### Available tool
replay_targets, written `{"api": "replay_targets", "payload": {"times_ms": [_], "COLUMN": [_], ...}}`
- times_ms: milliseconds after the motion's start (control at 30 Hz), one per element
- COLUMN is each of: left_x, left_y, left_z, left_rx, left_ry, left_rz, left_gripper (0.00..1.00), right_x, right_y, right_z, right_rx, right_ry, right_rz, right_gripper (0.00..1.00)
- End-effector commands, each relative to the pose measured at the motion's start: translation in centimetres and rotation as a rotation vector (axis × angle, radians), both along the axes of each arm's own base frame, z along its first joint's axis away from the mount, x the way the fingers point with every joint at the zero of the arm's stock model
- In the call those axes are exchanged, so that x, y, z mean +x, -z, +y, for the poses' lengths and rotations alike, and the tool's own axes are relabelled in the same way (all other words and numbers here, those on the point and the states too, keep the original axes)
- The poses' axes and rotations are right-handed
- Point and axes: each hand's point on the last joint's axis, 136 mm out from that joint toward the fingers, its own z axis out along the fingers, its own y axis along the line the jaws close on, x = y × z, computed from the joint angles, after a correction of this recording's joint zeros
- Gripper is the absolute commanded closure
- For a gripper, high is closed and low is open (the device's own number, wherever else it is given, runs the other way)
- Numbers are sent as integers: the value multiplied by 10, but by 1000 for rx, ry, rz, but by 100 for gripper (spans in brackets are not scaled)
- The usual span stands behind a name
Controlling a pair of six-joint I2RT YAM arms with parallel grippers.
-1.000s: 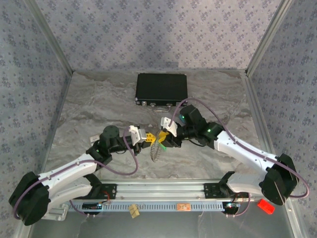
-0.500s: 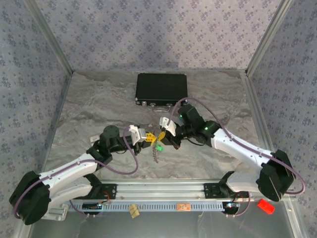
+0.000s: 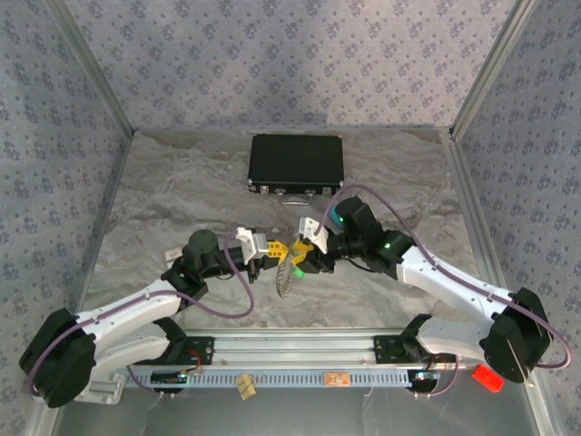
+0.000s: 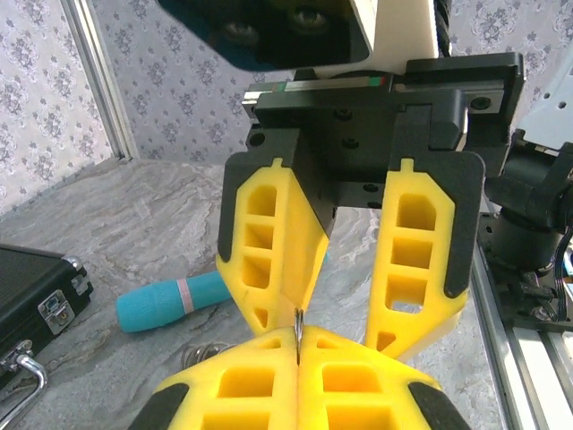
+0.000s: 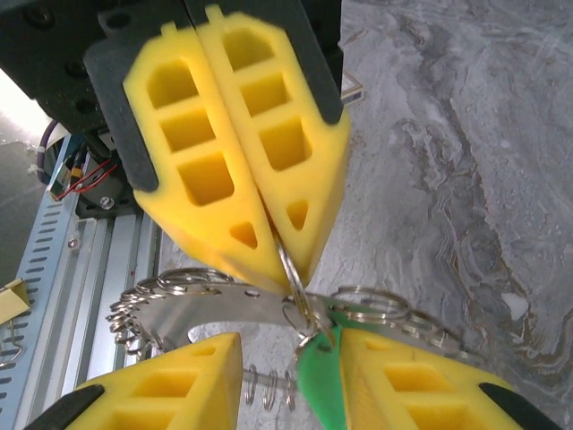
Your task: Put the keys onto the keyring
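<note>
Item: one thin silvery beaded metal keyring [image 5: 192,309], hanging over the grey marbled tabletop [image 3: 182,191] between your two arms. Your left gripper [image 4: 297,340] has its jaws fully closed on a wire loop of the keyring, likely to steady it for threading. Your right gripper [image 5: 286,358] has its jaws half apart and clamps nothing. One green plastic-headed key [image 5: 318,381] sits between them. Count: one keyring, one key visible.

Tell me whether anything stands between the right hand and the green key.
Nothing visible does. In the right wrist view the green key hangs in the gap between the right hand's open fingers, from a thin metal ring that the shut left hand pinches.
</note>
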Motion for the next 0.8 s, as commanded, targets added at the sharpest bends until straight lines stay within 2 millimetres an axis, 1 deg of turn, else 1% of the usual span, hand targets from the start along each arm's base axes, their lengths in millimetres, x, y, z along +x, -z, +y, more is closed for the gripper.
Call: {"api": "replay_targets", "payload": {"times_ms": [0, 133, 200, 333, 467, 567, 667, 733, 767], "left_x": [-3, -1, 0, 4, 8, 12, 15, 16, 17], "left_y": [-19, -19, -21, -24, -26, -28, -27, -27, -27], "left_z": [-1, 0, 0, 0, 1, 1, 0, 0, 0], "left_rx": [-72, -81, -89, -103, -118, -129, -138, -143, -145], "left_ry": [14, -5, -9, -29, -55, -77, -93, -103, -109], "left_rz": [-37, -37, -33, -30, -16, -3, 20, 26, 29], "left_gripper": [100, 100, 100, 100, 100, 100, 100, 100, 100], "right_x": [2, 5, 5, 3, 6, 12, 22, 26, 28], "right_y": [-5, 7, 14, 18, 21, 20, 20, 20, 21], "right_z": [2, -1, -2, 3, 9, 14, 17, 17, 17], "right_rx": [34, 10, -4, 24, 39, 53, 60, 56, 48], "right_ry": [2, 27, 34, 31, 52, 80, 134, 158, 167], "right_rz": [-7, -3, 4, 24, 15, 0, -33, -52, -62], "right_gripper": [66, 61, 61, 60, 60, 60, 60, 62, 65]}}
